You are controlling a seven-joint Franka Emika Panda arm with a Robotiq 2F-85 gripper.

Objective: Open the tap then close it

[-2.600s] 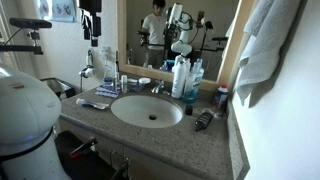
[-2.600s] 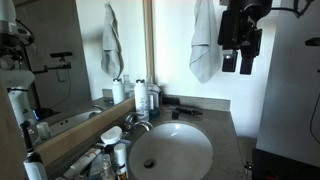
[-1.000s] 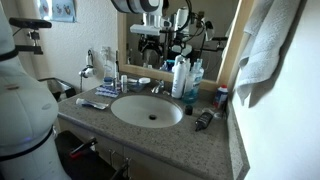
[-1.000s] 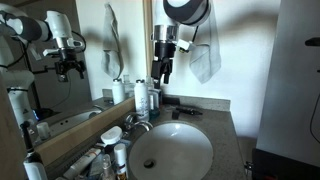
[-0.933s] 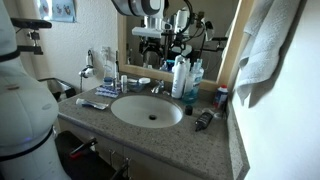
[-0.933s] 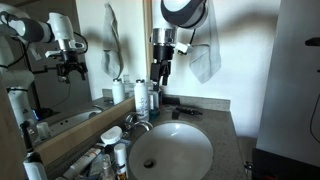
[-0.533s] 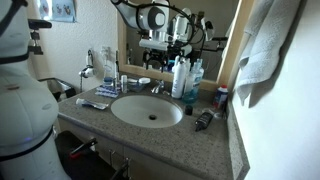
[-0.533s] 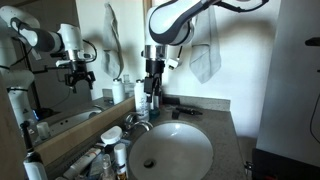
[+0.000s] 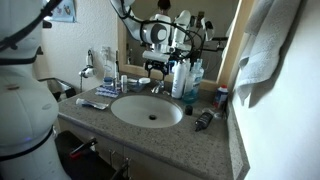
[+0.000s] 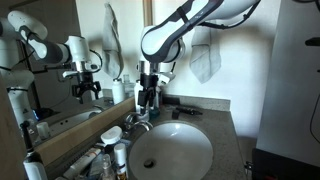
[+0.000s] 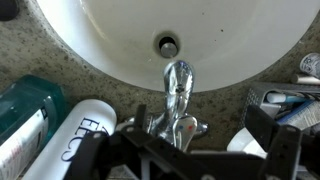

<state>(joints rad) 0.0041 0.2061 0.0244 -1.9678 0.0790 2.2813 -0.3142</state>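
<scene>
The tap is a small chrome faucet at the back rim of the oval sink (image 9: 120,112). It shows in both exterior views (image 9: 157,88) (image 10: 135,122). In the wrist view its spout (image 11: 178,82) points over the drain and its lever handle (image 11: 185,128) carries red and blue dots. My gripper (image 9: 156,70) hangs just above the tap, pointing down, also in an exterior view (image 10: 147,101). In the wrist view the gripper (image 11: 185,152) is open, its dark fingers (image 11: 280,148) standing wide on either side of the handle, not touching it.
Blue-and-white bottles (image 9: 183,76) stand right of the tap against the mirror. A white bottle (image 11: 78,126) and a teal one (image 11: 24,110) lie close beside the tap. A towel (image 9: 265,45) hangs at the side. Small toiletries (image 9: 205,119) sit on the granite counter.
The arm has come down from high over the counter until the open gripper sits just above the tap. The tap's handle has not moved.
</scene>
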